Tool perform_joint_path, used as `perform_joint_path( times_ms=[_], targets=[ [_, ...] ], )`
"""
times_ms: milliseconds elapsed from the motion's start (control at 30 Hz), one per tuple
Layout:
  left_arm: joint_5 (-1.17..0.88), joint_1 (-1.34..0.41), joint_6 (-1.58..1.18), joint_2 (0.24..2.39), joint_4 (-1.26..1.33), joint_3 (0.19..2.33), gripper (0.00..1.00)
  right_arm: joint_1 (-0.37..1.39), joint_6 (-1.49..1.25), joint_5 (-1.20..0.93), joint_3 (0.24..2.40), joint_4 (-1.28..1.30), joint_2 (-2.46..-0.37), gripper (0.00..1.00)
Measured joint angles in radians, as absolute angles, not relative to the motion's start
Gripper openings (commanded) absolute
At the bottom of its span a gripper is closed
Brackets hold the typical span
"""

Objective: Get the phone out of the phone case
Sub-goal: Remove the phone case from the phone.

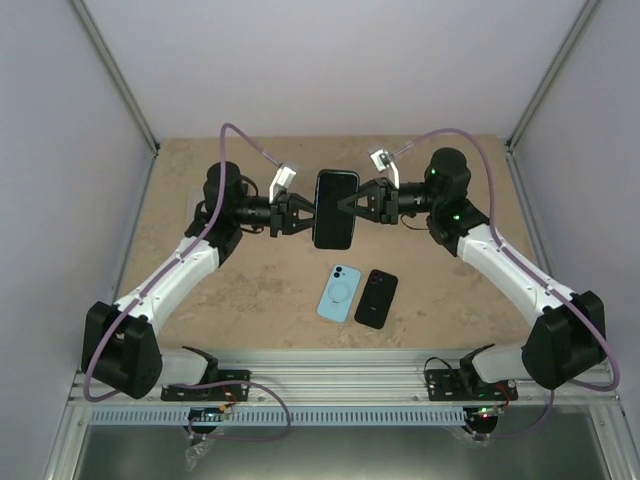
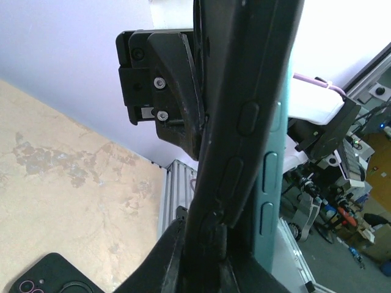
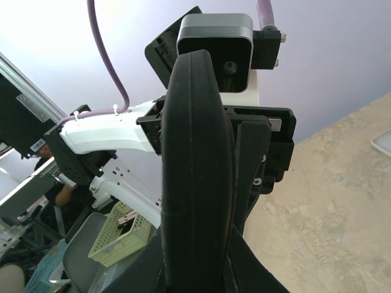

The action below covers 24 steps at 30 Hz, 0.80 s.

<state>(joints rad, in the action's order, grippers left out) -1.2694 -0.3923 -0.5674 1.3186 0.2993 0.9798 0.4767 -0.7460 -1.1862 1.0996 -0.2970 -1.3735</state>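
The phone [image 1: 335,208] is in the air over the middle of the table [image 1: 250,290], screen up and inside its black case [image 2: 244,122], spanning the gap between my two arms. The left gripper [image 1: 308,213] is pinched narrow on its left long edge and the right gripper [image 1: 360,205] is pinched narrow on the opposite edge, so both hands are carrying it.

In the left wrist view a teal edge [image 2: 269,183] with side buttons sits just beside the black rim. I take that for the phone's body showing past the case lip, though I can't be sure.

To do this step well, I'd have one hand hold only the case rim. The other would push or peel at a corner, working slowly so the phone doesn't spring free and drop. Below, near the front, a blue phone [image 1: 339,293] and a black one [image 1: 376,298] lie side by side, so I'd stay high above them.
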Motion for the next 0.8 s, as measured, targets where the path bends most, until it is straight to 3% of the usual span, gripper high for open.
perform_joint_path(
  times_ms=[200, 533, 800],
  targets=[
    [-1.235, -0.392, -0.671, 1.318, 0.406, 0.953, 0.00, 0.458, -0.728, -1.217, 1.146, -0.234, -1.397, 0.34],
    [-1.116, -0.401, -0.797, 1.317, 0.467, 0.939, 0.00, 0.405, -0.635, -1.275, 1.215, -0.076, -1.415, 0.66],
    [-1.072, -0.383, -0.846, 1.317, 0.496, 0.928, 0.00, 0.367, -0.478, -1.200, 1.325, 0.090, -1.415, 0.72]
  ],
)
